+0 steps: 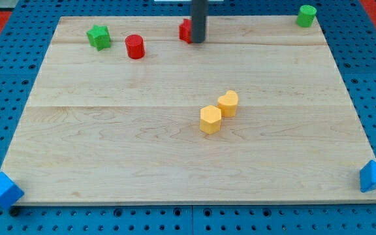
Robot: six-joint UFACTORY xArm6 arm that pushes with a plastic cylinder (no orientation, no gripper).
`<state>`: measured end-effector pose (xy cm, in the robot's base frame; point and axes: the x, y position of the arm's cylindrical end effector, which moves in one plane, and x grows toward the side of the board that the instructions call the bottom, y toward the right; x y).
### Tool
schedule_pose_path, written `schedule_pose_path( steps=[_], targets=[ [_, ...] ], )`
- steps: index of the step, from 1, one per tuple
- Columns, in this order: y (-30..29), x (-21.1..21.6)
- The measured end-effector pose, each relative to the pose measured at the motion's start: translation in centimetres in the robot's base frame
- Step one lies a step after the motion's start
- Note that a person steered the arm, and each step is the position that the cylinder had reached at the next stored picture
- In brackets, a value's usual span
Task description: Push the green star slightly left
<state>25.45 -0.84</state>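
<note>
Pale wooden board on blue pegboard: approach step, green star-shaped block (98,36) untouched at the view's top left.
My tip (198,41), a bare rod gripping nothing, sits against a partly hidden red block (185,31), well right of the star beyond the red cylinder (134,47); next it must reach the star's right side.

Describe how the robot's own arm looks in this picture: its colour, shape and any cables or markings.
Only the rod shows: a straight, dark grey, round bar coming down from the view's top, plain and smooth. No cables, labels or markings are visible on it. My tip ends blunt, right beside a partly hidden red block near the board's far edge. The rest of the arm is out of view.
</note>
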Motion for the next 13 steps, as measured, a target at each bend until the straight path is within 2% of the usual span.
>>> schedule_pose_path(
  steps=[1, 3, 5, 6, 12, 13],
  targets=[
    [-6.7, 0.0],
    [-15.6, 0.6],
    [-16.3, 2.0],
    [-20.7, 1.8],
    [-21.0, 1.7],
    [-21.0, 3.0]
  ],
)
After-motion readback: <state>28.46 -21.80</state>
